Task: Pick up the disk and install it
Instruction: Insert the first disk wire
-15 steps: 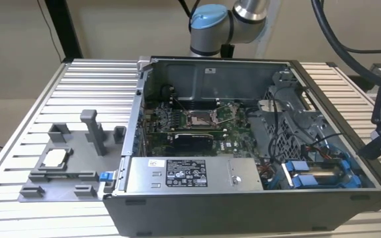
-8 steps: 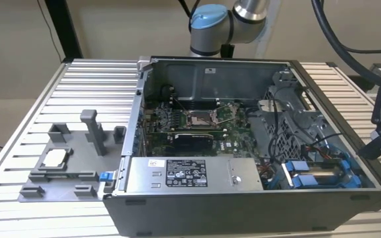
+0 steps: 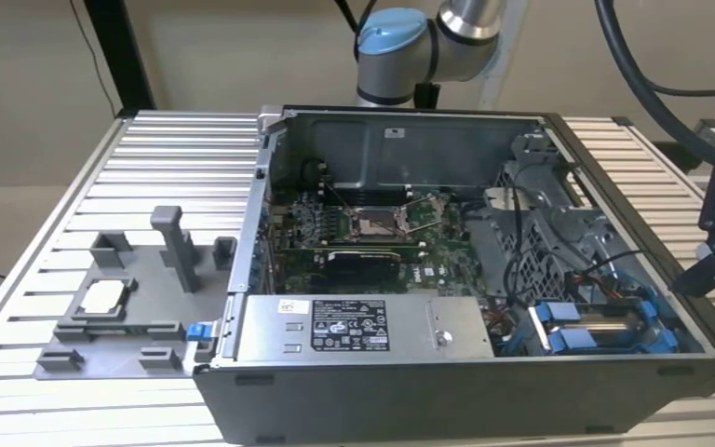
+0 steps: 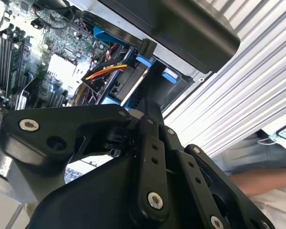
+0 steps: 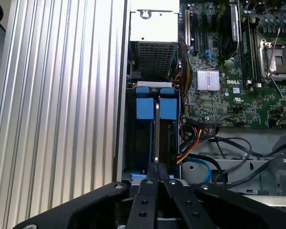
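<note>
Hanging beside the open case, over its wall on the exterior view's right, the pincer is well above the table. In the first wrist view its fingers are pressed together, tip against tip. They point down at the drive bay.

The disk sits in that bay, in the case's near corner on the exterior view's right. It shows as a silver face framed by a blue bracket. In the first wrist view, two blue bracket tabs stand side by side in the bay, a thin silver edge between them. Red, yellow and blue cables run just beside the bay.

A grey tray lies on the table on the exterior view's left, apart from the case. It carries a small silver chip.
</note>
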Controlling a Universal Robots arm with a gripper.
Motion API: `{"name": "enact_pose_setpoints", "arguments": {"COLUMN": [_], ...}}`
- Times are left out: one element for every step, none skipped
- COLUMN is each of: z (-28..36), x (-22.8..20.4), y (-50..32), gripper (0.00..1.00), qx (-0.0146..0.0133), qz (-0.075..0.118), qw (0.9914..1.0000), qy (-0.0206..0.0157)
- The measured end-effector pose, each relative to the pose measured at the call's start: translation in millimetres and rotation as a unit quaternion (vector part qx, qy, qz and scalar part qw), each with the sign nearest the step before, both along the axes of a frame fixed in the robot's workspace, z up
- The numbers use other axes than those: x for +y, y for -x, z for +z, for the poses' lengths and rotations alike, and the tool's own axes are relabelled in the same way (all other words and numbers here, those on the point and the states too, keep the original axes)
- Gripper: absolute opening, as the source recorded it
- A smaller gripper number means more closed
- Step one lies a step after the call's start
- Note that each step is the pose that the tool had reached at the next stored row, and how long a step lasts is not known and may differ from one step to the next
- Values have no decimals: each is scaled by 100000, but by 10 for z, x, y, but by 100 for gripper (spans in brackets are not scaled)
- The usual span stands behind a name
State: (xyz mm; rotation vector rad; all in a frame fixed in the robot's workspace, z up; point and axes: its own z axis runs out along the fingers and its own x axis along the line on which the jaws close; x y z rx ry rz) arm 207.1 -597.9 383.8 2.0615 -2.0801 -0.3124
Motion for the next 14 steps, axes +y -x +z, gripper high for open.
{"name": "enact_pose_setpoints", "arguments": {"z": [0,0,0,1,1,1,1,0,1,0,0,1,-2,-4], "x": [-1,-1,0,0,0,-4,-11,-18,-28,-40,-50,-58,-64,-66], "y": [-1,-1,-1,-2,-3,-11,-22,-36,-52,-72,-92,-114,-133,-152], "gripper": [0,0,0,0,0,0,0,0,0,100,100,100,100,100], "qx": [7,12,15,14,15,14,22,50,100,160,199,220,223,222], "qz": [-4,-8,-8,-1,-2,8,8,3,1,-2,-3,0,1,1], "qw": [100000,100000,100000,100000,100000,100000,100000,99999,99999,99998,99997,99995,99989,99976], "qy": [3,1,-3,2,5,-37,-295,-452,-513,-618,-758,-992,-1492,-2185]}}
